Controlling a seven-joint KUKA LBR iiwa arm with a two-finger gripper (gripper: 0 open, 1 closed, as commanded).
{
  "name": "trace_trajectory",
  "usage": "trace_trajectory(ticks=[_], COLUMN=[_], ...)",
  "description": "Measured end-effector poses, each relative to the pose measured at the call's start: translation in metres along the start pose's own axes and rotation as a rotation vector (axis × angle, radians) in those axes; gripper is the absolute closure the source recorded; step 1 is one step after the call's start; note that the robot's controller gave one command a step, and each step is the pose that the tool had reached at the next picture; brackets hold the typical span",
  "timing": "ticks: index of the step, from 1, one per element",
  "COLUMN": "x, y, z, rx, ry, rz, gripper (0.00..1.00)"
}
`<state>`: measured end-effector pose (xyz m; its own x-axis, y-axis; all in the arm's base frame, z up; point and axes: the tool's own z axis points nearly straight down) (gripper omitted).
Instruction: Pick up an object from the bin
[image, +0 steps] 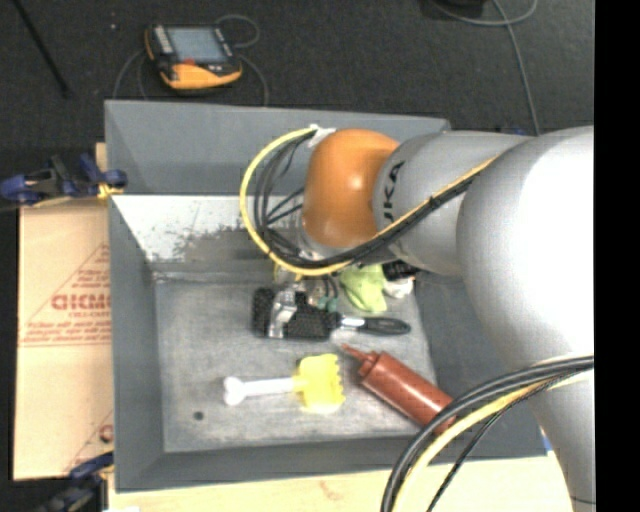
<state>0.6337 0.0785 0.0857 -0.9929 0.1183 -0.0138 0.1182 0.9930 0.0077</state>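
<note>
- Several small things crowd mid-frame beneath the gripper (296, 306): a black block (266, 312), a green lump (362, 288) and a black-handled tool (385, 326).
- The step looks like the descent onto the black block; I cannot tell whether the gripper is clenched or released.
- Next it needs a sure grip, then a straight lift.

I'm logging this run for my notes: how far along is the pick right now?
Done: the gripper sits low in the bin, near its middle, beside a green thing and a black-handled tool. In hand: nothing that I can see held. Left: the grip and the lift; the yellow brush and the brown bottle lie on the floor.
</note>
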Motion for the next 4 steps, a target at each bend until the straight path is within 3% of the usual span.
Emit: trace_trajectory(ticks=[1,2,3,4], x=[0.010,-0.015,-0.011,-0.008], y=[0.000,-0.010,-0.009,-0.015], z=[-0.043,-0.069,-0.068,-0.120], rx=[0.007,0.005,0.008,0.008], ry=[0.014,0.004,0.011,0.018], rz=[0.009,0.028,0.020,0.025], gripper=[1.00,1.00,1.00,1.00])
